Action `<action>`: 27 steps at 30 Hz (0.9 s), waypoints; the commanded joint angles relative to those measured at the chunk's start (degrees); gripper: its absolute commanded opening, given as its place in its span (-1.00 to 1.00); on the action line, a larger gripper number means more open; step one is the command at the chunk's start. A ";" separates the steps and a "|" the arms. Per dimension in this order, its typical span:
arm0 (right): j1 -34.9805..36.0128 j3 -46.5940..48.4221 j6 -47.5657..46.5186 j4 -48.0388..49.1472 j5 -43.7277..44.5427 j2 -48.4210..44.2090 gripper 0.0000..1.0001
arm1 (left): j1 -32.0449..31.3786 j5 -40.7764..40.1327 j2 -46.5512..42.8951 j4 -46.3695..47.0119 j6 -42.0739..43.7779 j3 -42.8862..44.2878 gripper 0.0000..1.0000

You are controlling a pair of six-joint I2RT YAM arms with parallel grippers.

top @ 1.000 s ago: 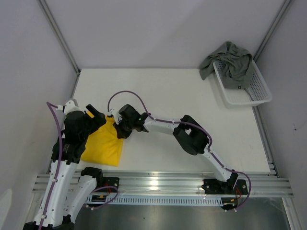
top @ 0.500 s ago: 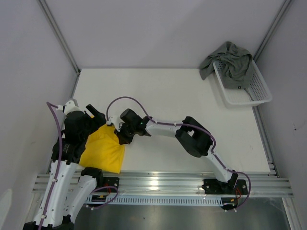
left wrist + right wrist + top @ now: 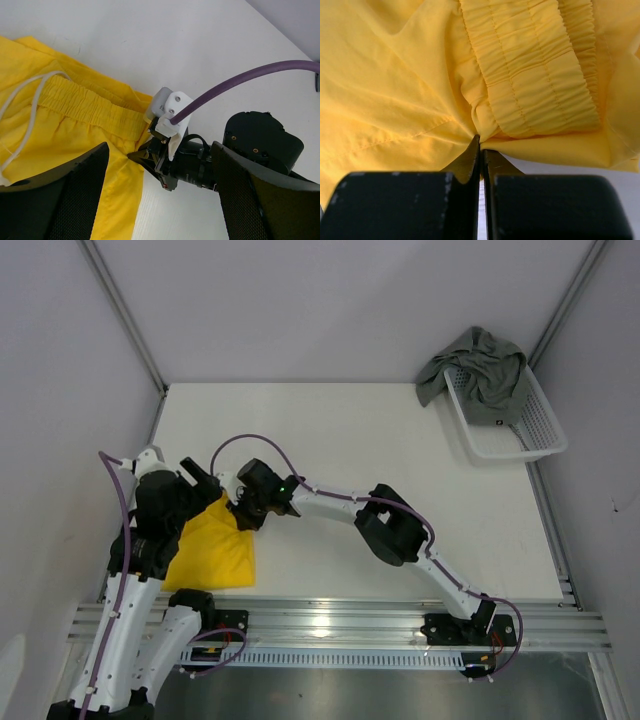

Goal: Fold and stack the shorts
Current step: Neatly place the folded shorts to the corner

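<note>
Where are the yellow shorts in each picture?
Top external: the yellow shorts lie low on the left.
Left wrist: the yellow shorts cover the left side.
Right wrist: the yellow shorts fill nearly the whole picture.
Shared landmark: the right gripper, its fingers shut on the shorts' edge, shows in all three views.

Left arm and right arm: white tubular links between bulky black joint housings, each on a black base block and each carrying a purple cable. Left pincer: two broad black fingers with fine mesh texture on the inner faces. Right pincer: squared black fingers, lightly scuffed, tapering to thin tips; behind it, a white bracket with two dark screws at the cable's end and a rounded black motor casing with small brass-coloured screws.
</note>
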 commanded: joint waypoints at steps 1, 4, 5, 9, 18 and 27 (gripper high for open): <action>0.75 1.95 1.00 -1.31 0.40 1.72 -1.00 | -0.29 -0.89 0.36 1.42 1.07 1.45 0.69; 0.31 -0.06 3.02 0.09 0.92 0.32 -0.72 | -0.29 -0.81 0.71 1.25 1.07 2.06 0.70; -0.21 -2.77 4.59 1.15 -0.30 -0.55 -0.53 | -0.29 -0.81 0.80 1.16 1.07 2.67 0.71; -3.81 -11.55 11.18 9.14 -6.01 -6.70 -0.04 | -0.29 -1.07 0.89 0.72 1.25 4.17 0.72; -11.73 -24.92 29.19 22.31 -8.82 -21.38 0.63 | -0.29 0.33 0.10 1.77 3.79 5.41 0.74; -14.01 -32.67 23.41 5.84 13.62 -39.82 0.67 | -0.21 7.97 -2.10 6.78 4.85 -1.09 0.98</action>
